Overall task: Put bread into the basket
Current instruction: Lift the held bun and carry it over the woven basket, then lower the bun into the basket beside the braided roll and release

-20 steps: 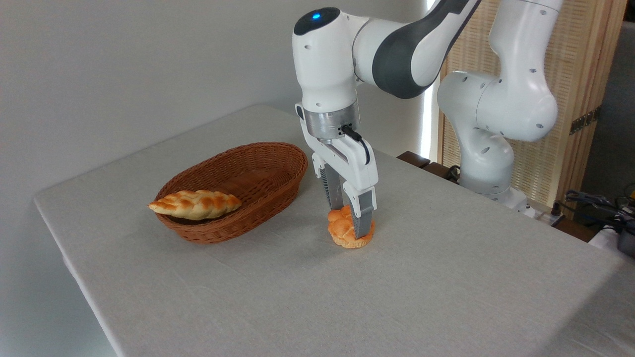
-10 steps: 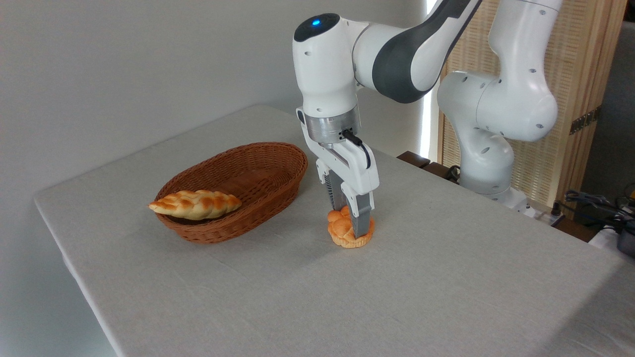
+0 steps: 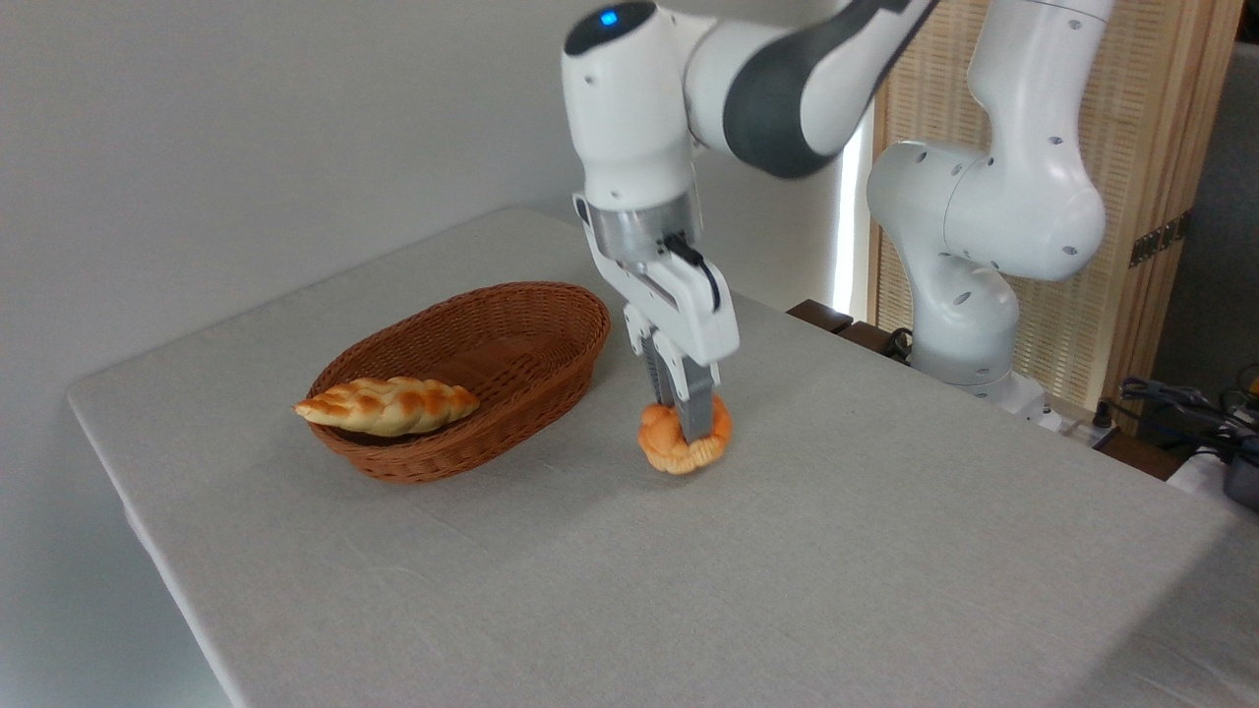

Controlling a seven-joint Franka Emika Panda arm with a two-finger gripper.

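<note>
Plain pale grey wall (image 3: 246, 128) behind, unmarked. Table (image 3: 885, 590) under light grey cloth fills most of view, near corner at left, far edge running back to right. Woven bamboo screen in light wood frame (image 3: 1161, 216) at upper right, small metal hinge on frame. Bright daylight strip (image 3: 852, 226) between wall and screen. Dark cables and gear (image 3: 1180, 403) clutter far right edge. Soft, even light, faint shadows.

Open table (image 3: 610, 580) between bun (image 3: 661, 447) and basket (image 3: 551, 379). Basket's right half free; braided loaf (image 3: 389, 405) fills the left end, overhanging the rim.
</note>
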